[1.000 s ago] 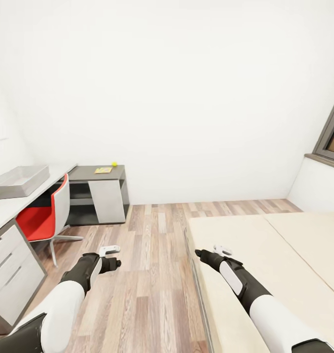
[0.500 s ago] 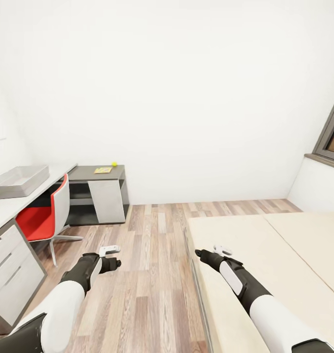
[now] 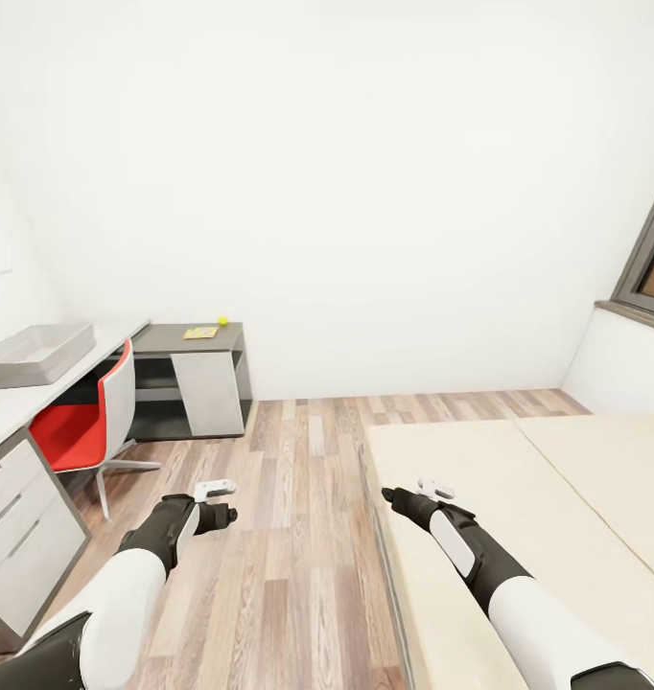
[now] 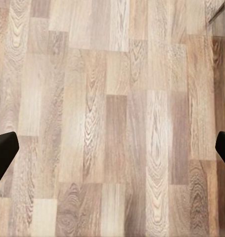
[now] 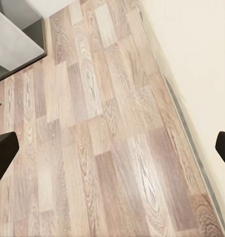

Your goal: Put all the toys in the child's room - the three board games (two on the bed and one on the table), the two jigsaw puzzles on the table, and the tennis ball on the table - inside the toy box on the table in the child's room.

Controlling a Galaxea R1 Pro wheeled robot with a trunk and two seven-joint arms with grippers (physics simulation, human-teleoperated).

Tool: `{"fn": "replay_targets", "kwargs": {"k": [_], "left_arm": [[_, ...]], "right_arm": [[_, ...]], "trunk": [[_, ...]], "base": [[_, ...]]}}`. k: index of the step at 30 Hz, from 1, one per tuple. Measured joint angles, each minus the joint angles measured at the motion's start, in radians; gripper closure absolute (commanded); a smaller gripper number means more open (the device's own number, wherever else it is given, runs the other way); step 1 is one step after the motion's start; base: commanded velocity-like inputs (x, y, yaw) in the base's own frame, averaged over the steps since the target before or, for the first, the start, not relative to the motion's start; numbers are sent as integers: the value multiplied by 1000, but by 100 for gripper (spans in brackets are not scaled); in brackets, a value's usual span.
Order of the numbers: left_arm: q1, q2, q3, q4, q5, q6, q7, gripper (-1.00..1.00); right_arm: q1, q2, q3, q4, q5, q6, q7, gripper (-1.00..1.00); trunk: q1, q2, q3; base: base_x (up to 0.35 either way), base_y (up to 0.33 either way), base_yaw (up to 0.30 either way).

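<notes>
Between L-shaped pale grey counter [image 3: 39, 398] and beige bed [image 3: 519, 498] | left tool [image 3: 218, 500], right tool [image 3: 415, 496] both apart, empty | step: approach, likely | next: reach a toy, e.g. yellow tennis ball [image 3: 223, 320].

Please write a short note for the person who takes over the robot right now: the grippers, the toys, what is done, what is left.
Left gripper and right gripper: both open and empty, held over the wood floor.
Toy box sits on the table, nothing visible inside.
Tennis ball and a flat yellow box lie on the lower dark section.
Bed is at the right.
Done: nothing seen packed. Left: collect every toy.
</notes>
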Motion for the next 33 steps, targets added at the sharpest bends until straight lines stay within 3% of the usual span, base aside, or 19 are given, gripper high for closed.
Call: {"fn": "replay_targets", "kwargs": {"k": [33], "left_arm": [[0,0,0,0,0,1,0,-100]], "right_arm": [[0,0,2,0,0,2,0,-100]], "trunk": [[0,0,0]], "base": [[0,-28,0]]}}
